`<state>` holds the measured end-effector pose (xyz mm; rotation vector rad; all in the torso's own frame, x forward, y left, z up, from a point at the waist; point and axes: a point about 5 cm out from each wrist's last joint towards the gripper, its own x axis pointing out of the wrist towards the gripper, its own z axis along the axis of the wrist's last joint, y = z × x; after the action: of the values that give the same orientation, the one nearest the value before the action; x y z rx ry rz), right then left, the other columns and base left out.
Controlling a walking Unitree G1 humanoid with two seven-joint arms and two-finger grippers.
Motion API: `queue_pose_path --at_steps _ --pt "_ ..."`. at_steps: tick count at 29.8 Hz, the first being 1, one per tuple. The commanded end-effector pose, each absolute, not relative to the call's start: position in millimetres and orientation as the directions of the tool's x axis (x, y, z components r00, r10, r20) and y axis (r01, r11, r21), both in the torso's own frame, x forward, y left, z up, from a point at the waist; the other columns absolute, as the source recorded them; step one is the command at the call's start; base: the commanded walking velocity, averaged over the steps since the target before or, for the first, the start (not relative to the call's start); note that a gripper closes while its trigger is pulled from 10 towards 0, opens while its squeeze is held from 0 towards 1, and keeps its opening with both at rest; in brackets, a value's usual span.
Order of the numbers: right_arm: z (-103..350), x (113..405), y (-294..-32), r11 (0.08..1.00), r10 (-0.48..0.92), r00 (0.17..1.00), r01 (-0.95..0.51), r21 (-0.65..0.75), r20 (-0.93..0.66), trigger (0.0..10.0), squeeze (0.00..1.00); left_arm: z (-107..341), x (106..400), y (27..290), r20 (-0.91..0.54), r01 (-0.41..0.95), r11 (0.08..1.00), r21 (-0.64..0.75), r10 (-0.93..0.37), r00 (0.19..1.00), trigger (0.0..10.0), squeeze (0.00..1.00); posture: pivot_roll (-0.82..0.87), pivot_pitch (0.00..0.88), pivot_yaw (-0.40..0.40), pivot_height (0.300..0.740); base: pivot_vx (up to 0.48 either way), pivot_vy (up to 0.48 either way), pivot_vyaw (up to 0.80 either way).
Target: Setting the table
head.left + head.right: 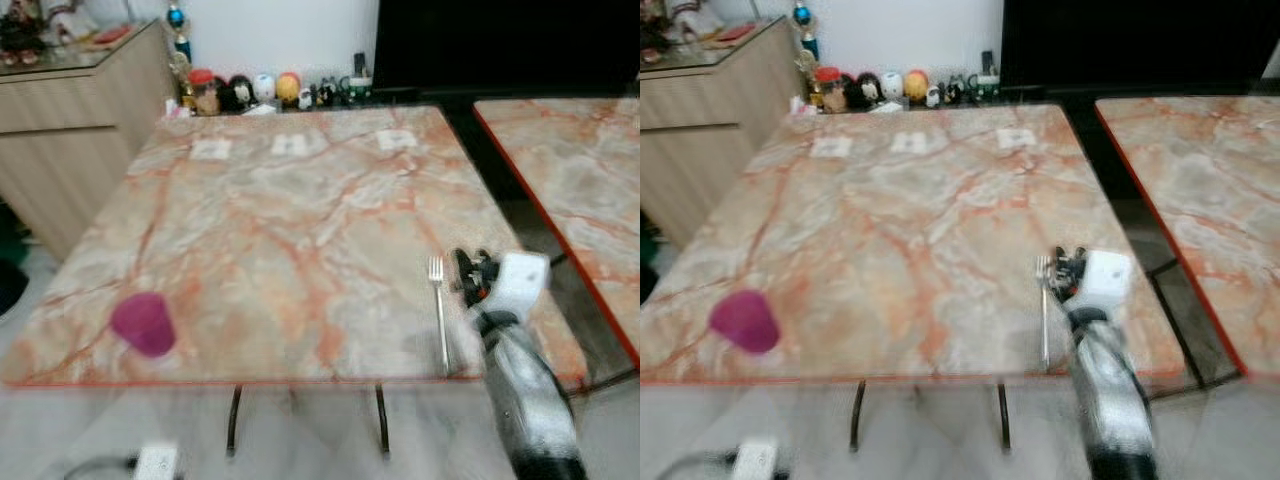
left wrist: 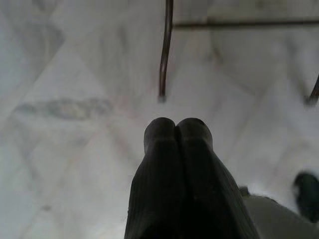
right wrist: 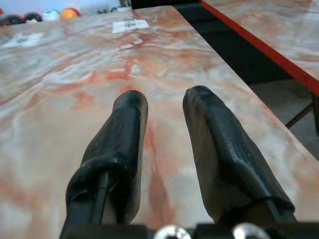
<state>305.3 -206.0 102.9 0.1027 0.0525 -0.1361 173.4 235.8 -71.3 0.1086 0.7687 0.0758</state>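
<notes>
Risk: the fork point(image 1: 438, 310) lies close to the table's point(image 1: 300, 220) near edge, handle end almost at the red rim; I judge a sideways brush from the right arm could push it off onto the floor point(image 2: 75, 149).
Cause: the right gripper point(image 3: 164, 97) sits just beside the fork, on its right, so a low swing toward the left could catch the tines or handle.
Second risk: the cup point(image 1: 143, 323) stands near the near-left corner of the table; a bump to the table or a careless reach could tip it over the edge, I think.
Fork: flat on the marble, tines pointing away, near the right front of the table, free of any grip.
Cup: magenta, upright as far as I can tell, well apart from the fork.
Right arm: reaches up from below the near edge, wrist over the table beside the fork, fingers pointing across the tabletop.
Right fingers: spread apart, nothing between them.
Left arm: hangs idle, pointing at the floor by a table leg point(image 2: 164, 55).
Left gripper point(image 2: 175, 130): fingers pressed together, holding nothing.
Second table point(image 1: 570, 170): stands to the right, across a dark gap.
</notes>
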Motion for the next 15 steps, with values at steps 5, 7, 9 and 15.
queue_pose_path --at_steps 5,7,9,15 --pt "96 305 -186 0.982 -0.077 0.991 0.095 0.165 -0.111 10.0 0.00 -76 156 247 -0.721 -0.042 0.988 0.151 0.138 0.679 10.0 0.00 0.00 0.002 0.026 0.740 0.000 0.000 0.00" --pt "94 304 -185 0.982 -0.065 0.989 0.087 0.167 -0.132 10.0 0.00 -76 157 247 -0.721 -0.039 0.988 0.150 0.136 0.680 10.0 0.00 -0.01 0.004 0.027 0.740 0.000 0.000 0.00" --pt "93 303 -185 0.983 -0.056 0.989 0.079 0.165 -0.140 10.0 0.05 -76 157 246 -0.719 -0.038 0.988 0.149 0.135 0.681 10.0 0.00 0.00 0.003 0.027 0.740 0.000 0.000 0.00" --pt "88 294 -185 0.985 -0.089 0.972 0.119 0.126 -0.219 10.0 0.90 -76 157 246 -0.719 -0.037 0.988 0.149 0.134 0.682 10.0 0.00 0.00 0.002 0.022 0.740 0.000 0.000 0.00"
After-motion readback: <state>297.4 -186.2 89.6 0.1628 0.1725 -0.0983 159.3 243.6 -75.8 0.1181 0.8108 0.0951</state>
